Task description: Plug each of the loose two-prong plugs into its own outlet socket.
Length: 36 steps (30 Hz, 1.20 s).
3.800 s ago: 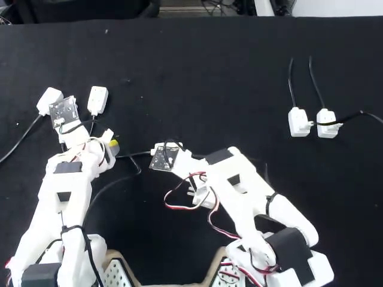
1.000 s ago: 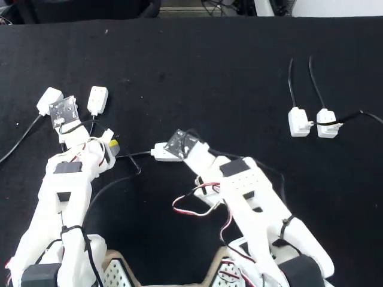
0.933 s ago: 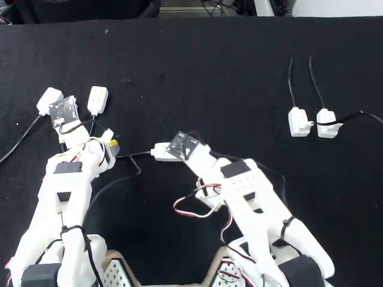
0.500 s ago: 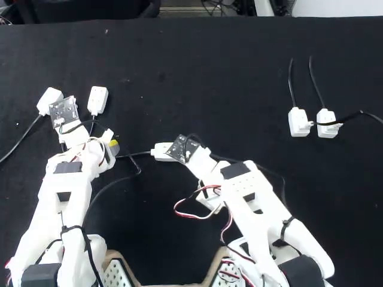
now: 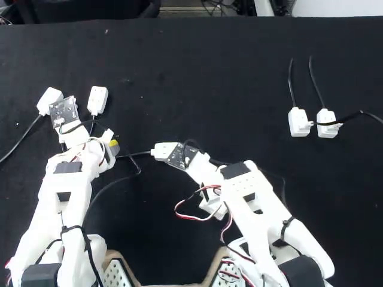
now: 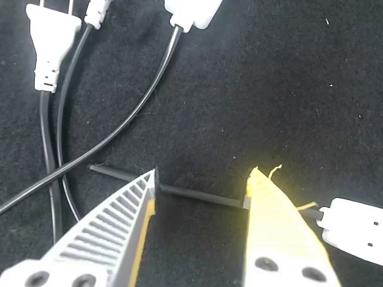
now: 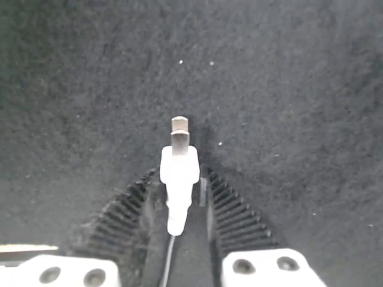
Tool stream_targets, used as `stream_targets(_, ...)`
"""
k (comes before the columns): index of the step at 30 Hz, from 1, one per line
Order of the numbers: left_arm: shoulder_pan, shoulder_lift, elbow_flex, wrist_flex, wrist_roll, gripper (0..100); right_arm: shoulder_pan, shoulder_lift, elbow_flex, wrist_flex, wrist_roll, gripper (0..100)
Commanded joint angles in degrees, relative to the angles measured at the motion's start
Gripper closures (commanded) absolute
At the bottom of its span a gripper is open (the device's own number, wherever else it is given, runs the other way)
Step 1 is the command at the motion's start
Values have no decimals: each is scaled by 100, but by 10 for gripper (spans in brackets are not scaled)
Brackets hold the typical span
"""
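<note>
Right gripper (image 5: pixel 170 153) sits low near the middle of the table (image 5: pixel 197 66) in the high view, apparently on a white plug (image 5: pixel 160 149), though the wrist hides its fingers. Two more white cord ends (image 5: pixel 297 121) lie far right, well apart from it. From the left wrist, the left gripper (image 6: pixel 202 182) is spread wide, holding nothing, over a thin black cable (image 6: pixel 197 194), with a loose two-prong plug (image 6: pixel 45 30) beyond. From the right wrist, both fingers are closing around the white plug's body, its prongs (image 7: pixel 179 128) pointing forward.

Illumination is even and diffuse from overhead. The matte black bench (image 5: pixel 197 72) reads dark; shadows on it are soft and faint.
</note>
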Motion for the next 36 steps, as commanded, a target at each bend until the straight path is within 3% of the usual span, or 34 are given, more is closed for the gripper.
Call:
stream_targets(1,-4,-176,-119,-35,53,755,105,-242,-13,53,70,992)
stream_targets(8,-4,-176,-119,-35,53,755,70,-884,-690,730,26,988)
stream_targets(12,4,-176,-136,-35,53,755,-308,-1587,-892,747,-484,988)
stream_targets(17,101,-176,-119,-35,53,755,-1213,-1613,-505,-993,-1486,988)
stream_targets(22,119,-176,-119,-26,53,755,-1609,-822,-215,-2848,-2479,988)
stream_targets(25,119,-176,-119,-26,62,755,-1829,-224,-198,-3349,-2945,988)
stream_targets(31,127,-185,-119,-26,519,755,-2180,233,-110,-3745,-3147,988)
stream_targets(36,163,-193,-338,457,536,755,-2198,136,488,-4835,-3262,988)
